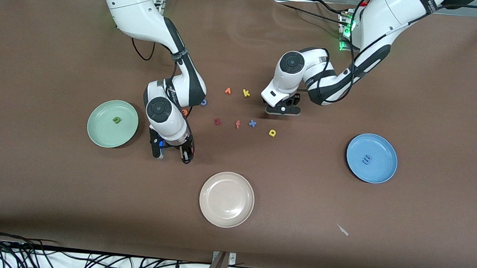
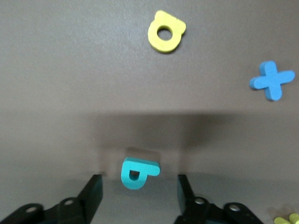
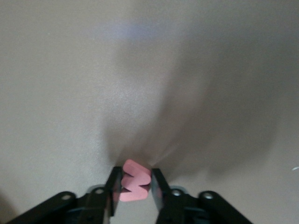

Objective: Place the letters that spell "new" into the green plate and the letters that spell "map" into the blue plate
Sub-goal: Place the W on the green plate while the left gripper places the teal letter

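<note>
While the right gripper clamped the pink w near the green plate holding the n, the left gripper, jaws apart, straddled the teal p mid-table; the m lay in the blue plate.

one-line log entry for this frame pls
right gripper: shut on w | left gripper: open around p | n in green plate

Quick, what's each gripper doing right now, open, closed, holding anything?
Left gripper: open, fingers either side of the teal p on the table, not gripping it yet.
Right gripper: shut on the pink w, low over the table near the green plate.
</note>
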